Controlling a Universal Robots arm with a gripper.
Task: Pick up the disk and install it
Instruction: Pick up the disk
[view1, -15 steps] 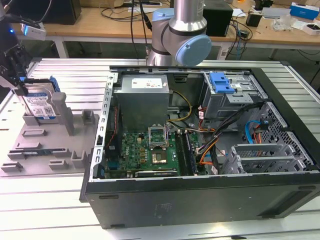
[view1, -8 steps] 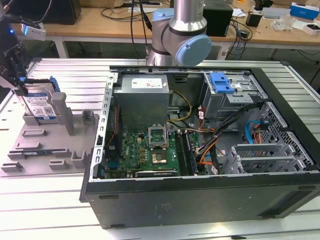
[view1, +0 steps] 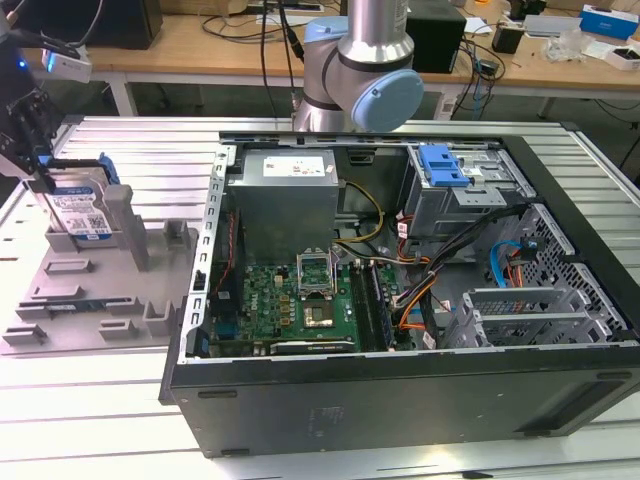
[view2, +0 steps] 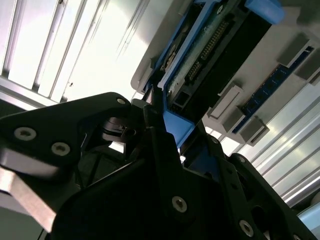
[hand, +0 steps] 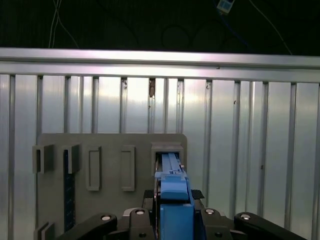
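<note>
Fingers (view2: 163, 146), two, around one disk (view1: 82, 212)

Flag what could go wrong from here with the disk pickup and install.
1. The gripper appears to hold the disk by its blue carrier edge alone while it stands upright in a slot of the grey holder. An off-axis lift might jam it or let the plastic slip.
2. Loose cables lie by the drive bay inside the open computer case; the disk could snag them going in.
</note>
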